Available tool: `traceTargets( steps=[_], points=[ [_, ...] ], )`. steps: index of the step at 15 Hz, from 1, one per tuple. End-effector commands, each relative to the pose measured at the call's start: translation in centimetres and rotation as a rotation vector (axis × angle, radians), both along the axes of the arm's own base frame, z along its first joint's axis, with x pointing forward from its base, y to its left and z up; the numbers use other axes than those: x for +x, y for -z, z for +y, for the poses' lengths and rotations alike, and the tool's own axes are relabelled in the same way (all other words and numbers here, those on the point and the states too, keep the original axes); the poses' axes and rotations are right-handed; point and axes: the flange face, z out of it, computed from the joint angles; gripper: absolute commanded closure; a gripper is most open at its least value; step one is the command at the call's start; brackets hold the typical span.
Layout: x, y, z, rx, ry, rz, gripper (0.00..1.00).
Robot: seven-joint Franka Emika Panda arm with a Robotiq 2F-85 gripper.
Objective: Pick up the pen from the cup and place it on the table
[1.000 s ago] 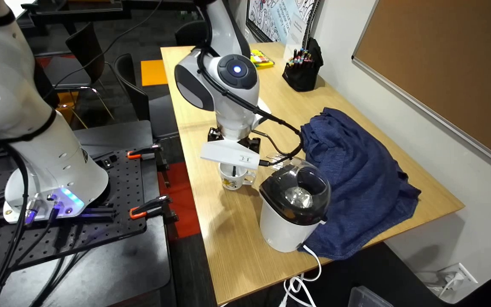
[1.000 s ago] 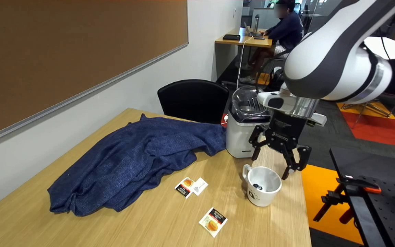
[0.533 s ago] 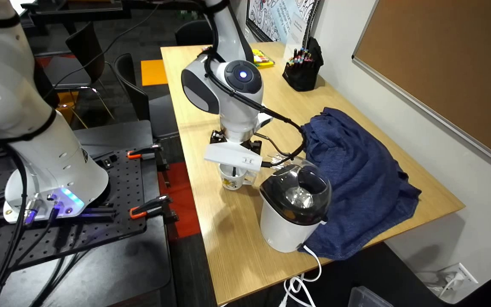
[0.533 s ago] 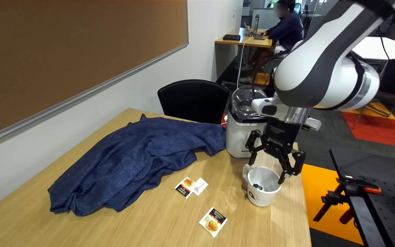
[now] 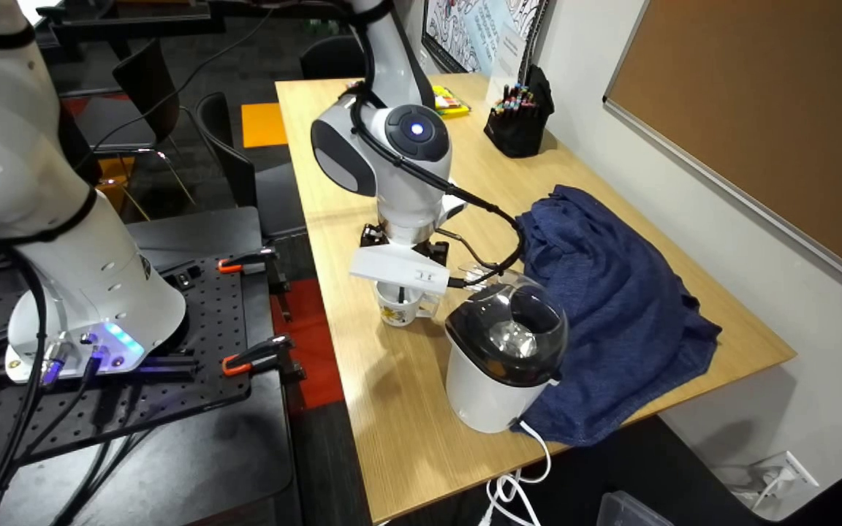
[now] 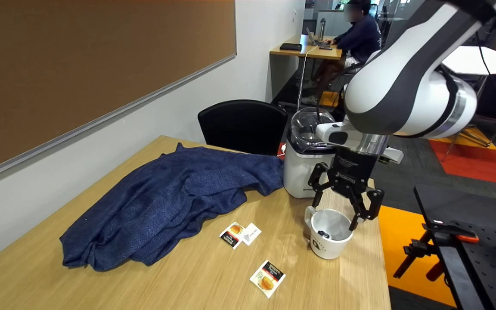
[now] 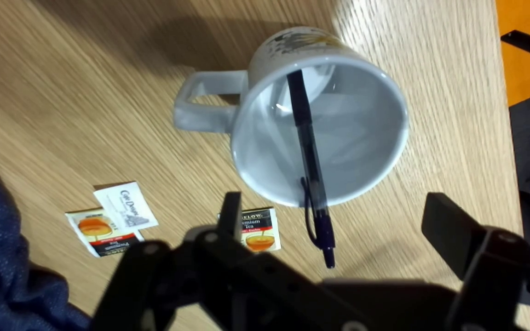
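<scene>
In an exterior view, a white appliance (image 6: 300, 174) with a see-through lid (image 6: 302, 122) stands behind and left of the end effector (image 6: 334, 214); farther left spreads a rumpled navy cloth (image 6: 175, 202). Two touching paper packets (image 6: 231, 235) and a separate third packet (image 6: 268, 278) lie below left of the end effector. Well apart from it, a black holder (image 5: 517, 137) carries markers (image 5: 514, 100).

Office-like room, wall pinboard (image 6: 97, 77), person (image 6: 361, 38) seated at far desk (image 6: 291, 53), black chair (image 6: 243, 127), coloured carpet tiles (image 6: 480, 165)

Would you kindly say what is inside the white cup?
A dark pen leans inside the cup, its clip end sticking past the rim. The cup's near wall hides the pen's lower tip and anything beside it.
</scene>
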Motion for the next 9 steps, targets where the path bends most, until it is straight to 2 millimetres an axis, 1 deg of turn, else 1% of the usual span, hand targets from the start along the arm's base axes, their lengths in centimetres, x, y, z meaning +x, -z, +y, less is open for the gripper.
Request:
traceTargets(
  steps=[1,2,3,4,6,7,8,9],
  points=[
    [-0.25,-0.52,-0.23,-0.003,-0.004,-0.014,0.2],
    [-0.31,-0.52,-0.27,-0.004,-0.005,-0.014,0.28],
    [-0.34,-0.51,-0.31,-0.004,-0.005,-0.014,0.34],
    [-0.4,-0.51,-0.36,-0.003,-0.006,-0.014,0.37],
    [-0.44,-0.42,-0.47,-0.001,-0.008,-0.013,0.35],
    [-0.44,-0.39,-0.48,0.0,-0.01,-0.012,0.31],
    [-0.44,-0.31,-0.53,-0.001,-0.012,-0.012,0.33],
    [-0.41,-0.23,-0.57,-0.001,-0.015,-0.011,0.31]
  ],
)
